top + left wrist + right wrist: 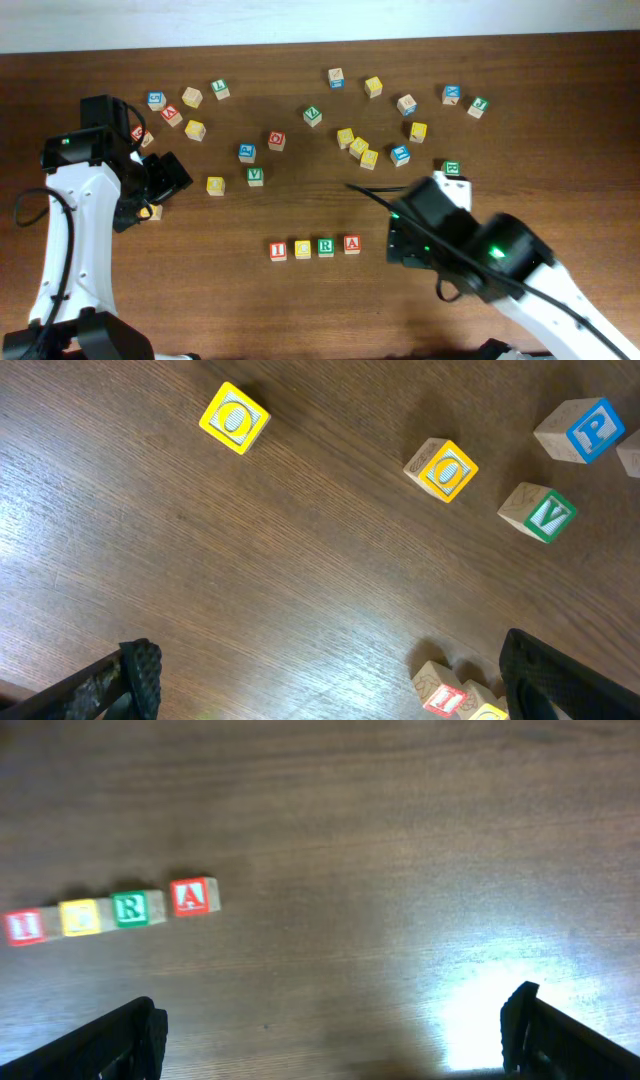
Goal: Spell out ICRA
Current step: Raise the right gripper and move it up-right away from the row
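Overhead, the I-C-R-A row [314, 248] sits complete on the counter [250, 310], 4 blocks with small gaps between them. Left wrist view: left pincer [330, 680] spread, holding nothing. Right wrist view: right pincer [335, 1040] spread, empty, row at upper left.

Both arms are the same build. The left arm [68, 235] and right arm [565, 305] have smooth white link shells and black joint housings. Each has a green LED lit: left LED [66, 141], right LED [495, 253]. Left cable [28, 208] is a loose black loop, right cable [372, 191] a thin black line. Left fingers [142, 672] are matte black with a bumpy edge texture. Right fingers [135, 1032] are also black, detail blurred.
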Action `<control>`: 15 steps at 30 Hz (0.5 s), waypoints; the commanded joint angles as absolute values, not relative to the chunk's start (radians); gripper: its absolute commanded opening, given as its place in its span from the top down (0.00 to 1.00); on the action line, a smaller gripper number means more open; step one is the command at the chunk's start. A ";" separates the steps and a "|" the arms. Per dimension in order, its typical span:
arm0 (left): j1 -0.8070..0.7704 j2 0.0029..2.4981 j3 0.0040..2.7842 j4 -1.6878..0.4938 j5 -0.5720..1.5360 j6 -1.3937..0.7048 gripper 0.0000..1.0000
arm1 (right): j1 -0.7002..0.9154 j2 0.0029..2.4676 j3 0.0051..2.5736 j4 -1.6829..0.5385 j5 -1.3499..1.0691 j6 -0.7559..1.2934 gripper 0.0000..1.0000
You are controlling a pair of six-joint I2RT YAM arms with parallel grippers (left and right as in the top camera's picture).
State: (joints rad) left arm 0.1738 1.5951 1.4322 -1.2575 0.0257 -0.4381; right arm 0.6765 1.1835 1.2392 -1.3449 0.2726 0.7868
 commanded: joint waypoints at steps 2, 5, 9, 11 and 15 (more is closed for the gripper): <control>0.179 1.591 1.434 -1.258 0.022 -0.447 0.01 | 0.588 1.321 1.227 -1.291 0.264 0.802 0.01; 0.179 1.591 1.434 -1.258 0.022 -0.447 0.01 | 0.455 1.425 1.227 -1.215 0.204 0.801 0.21; 0.179 1.591 1.434 -1.258 0.022 -0.447 0.01 | 0.371 1.545 1.227 -1.114 0.052 0.656 0.53; 0.179 1.591 1.434 -1.258 0.022 -0.447 0.01 | 0.339 1.568 1.226 -1.135 0.053 0.624 0.52; 0.179 1.591 1.434 -1.258 0.022 -0.447 0.01 | 0.246 1.486 1.227 -1.280 0.052 0.600 0.42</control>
